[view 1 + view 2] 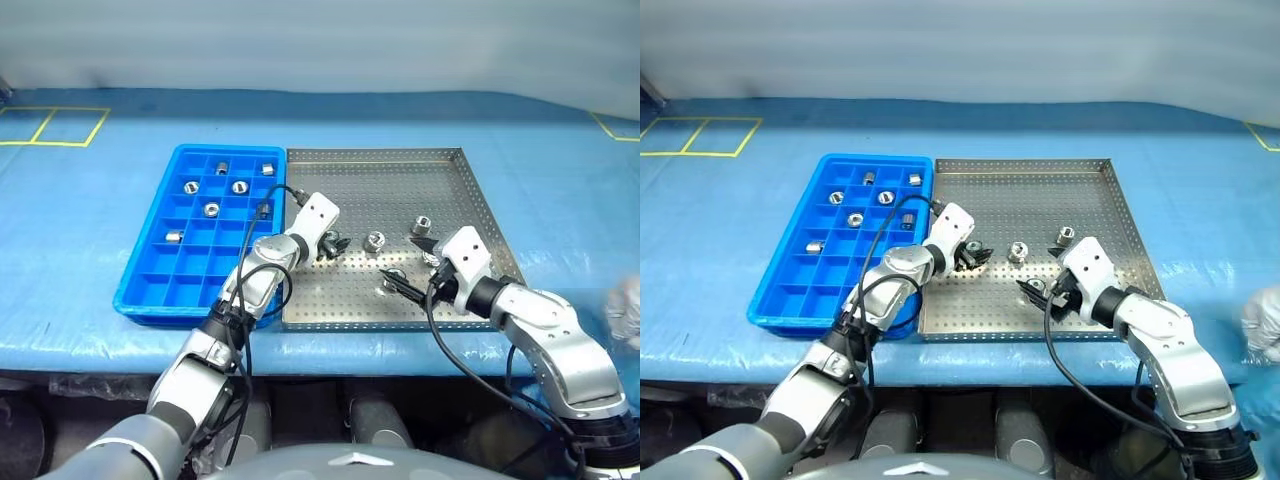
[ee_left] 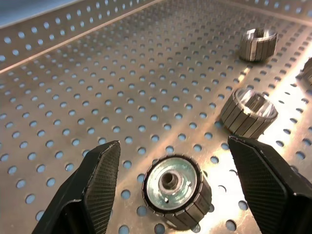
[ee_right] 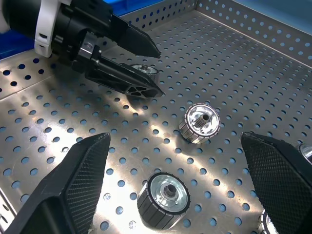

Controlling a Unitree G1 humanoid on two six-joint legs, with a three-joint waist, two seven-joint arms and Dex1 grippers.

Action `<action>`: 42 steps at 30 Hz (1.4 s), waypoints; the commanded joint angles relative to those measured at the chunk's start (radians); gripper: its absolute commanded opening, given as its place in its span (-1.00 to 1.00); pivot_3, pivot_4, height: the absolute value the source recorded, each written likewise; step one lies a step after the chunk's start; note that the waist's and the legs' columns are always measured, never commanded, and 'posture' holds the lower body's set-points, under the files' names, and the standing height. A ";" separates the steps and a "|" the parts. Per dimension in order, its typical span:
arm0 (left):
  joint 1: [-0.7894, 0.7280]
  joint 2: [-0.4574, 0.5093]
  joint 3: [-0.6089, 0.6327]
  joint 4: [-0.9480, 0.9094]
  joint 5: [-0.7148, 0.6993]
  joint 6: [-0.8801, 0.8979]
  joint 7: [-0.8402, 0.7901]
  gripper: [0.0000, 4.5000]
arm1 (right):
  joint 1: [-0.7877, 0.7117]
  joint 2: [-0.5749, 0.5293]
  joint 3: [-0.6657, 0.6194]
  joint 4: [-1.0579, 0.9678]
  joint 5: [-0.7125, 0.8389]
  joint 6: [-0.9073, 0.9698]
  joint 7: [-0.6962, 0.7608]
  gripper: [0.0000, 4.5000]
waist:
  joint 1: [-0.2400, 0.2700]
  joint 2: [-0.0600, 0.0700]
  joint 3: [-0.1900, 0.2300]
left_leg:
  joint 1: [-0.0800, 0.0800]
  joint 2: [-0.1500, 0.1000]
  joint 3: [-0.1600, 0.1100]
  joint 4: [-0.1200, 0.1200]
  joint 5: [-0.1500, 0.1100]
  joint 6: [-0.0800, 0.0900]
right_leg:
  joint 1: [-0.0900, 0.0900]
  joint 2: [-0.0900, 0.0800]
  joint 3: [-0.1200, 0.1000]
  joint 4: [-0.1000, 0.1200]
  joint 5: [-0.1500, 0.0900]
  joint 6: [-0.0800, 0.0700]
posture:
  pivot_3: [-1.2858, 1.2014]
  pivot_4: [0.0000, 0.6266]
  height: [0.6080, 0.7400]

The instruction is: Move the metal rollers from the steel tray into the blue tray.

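Lower right of the head view: right gripper [image 1: 408, 268], fingers spread wide and holding nothing, poised over the near part of the steel tray [image 1: 470, 195]; one roller [image 3: 163, 199] sits on the tray floor between its fingers but untouched.
Centre of the head view: left gripper [image 1: 336, 245], fingers parted and empty, low over the tray's left half; a roller [image 2: 176, 189] sits between the two fingers with a clear gap on each side.
Steel tray, near to middle: it lies on the blue-covered counter [image 1: 80, 220]; about five rollers are left in it, as far as I can count: the two at the grippers, one [image 1: 375, 240] at tray centre, one [image 1: 423, 225] a little farther to the right, one partly hidden by the right gripper.
Blue tray [image 1: 150, 270], left of the steel tray and touching it: about seven rollers already in the compartments of its far half; near rows bare.
Progress, as a judgement: a little past half; roughly five left to carry across.
Step in hand, as a judgement: the left gripper looks set to close on the roller between its fingers.
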 commanded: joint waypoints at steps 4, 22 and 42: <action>-0.023 -0.006 -0.029 0.003 0.056 0.057 0.009 0.44 | -0.011 -0.001 -0.023 -0.029 0.004 -0.006 -0.013 1.00 | -0.001 0.000 0.000 | 0.000 0.000 0.000 -0.001 0.000 0.000 | 0.000 0.000 0.000 0.000 0.000 0.000 | 0.01 -0.52 1.00; 0.091 -0.109 0.278 -0.373 -0.150 0.035 0.128 -0.17 | -0.058 0.007 0.034 -0.016 0.031 -0.015 0.048 1.00 | 0.005 0.000 0.000 | -0.001 0.000 0.000 -0.001 0.000 0.000 | -0.001 0.000 0.000 0.000 0.000 0.000 | 0.06 -0.52 1.00; 0.463 0.069 0.506 -1.257 -0.076 0.763 0.347 -0.17 | -0.285 0.085 0.184 0.182 0.070 -0.095 0.246 1.00 | 0.098 -0.002 0.001 | 0.000 0.000 -0.003 -0.001 0.000 0.000 | 0.001 0.000 -0.002 0.000 0.000 -0.001 | 0.31 -0.52 1.00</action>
